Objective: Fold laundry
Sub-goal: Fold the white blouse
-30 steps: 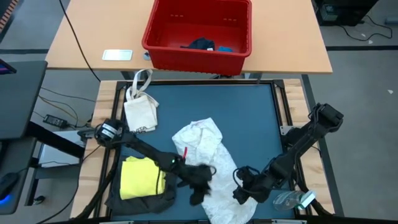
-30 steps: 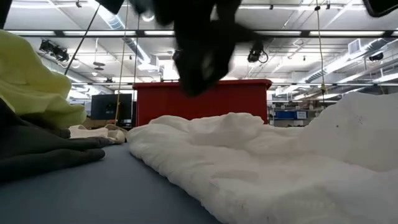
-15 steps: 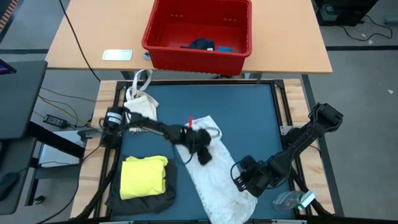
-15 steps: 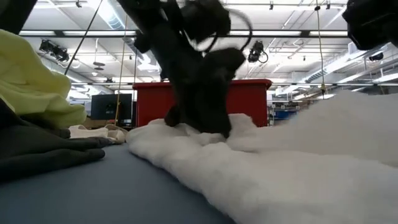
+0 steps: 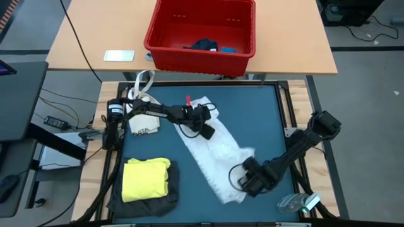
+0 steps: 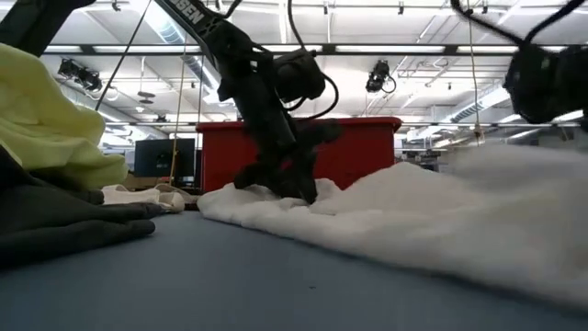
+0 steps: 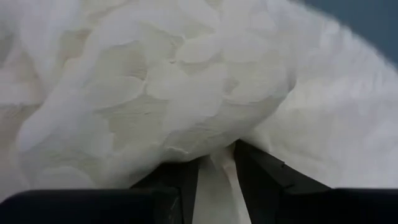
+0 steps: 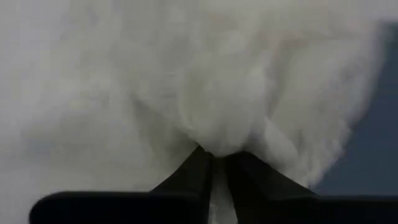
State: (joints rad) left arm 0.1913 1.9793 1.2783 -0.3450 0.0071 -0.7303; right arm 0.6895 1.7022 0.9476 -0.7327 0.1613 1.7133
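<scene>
Your white cloth (image 5: 213,148), soft and crinkled, stretches diagonally: left end effector (image 5: 203,121) pinches its eleven-o'clock end, right end effector (image 5: 247,181) its five-o'clock end. Red basket (image 5: 201,33) sits at twelve.

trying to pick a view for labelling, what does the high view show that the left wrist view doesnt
Only the high view shows the whole layout: the red basket with dark and blue pieces inside, the small white bag, the folded yellow T-shirt on a dark grey garment, and the right gripper at the white cloth's near end.

Only the left wrist view shows the pinch up close: cloth clamped between the left gripper's dark fingers.

Both show the white cloth on the blue table, held by the left gripper.
</scene>
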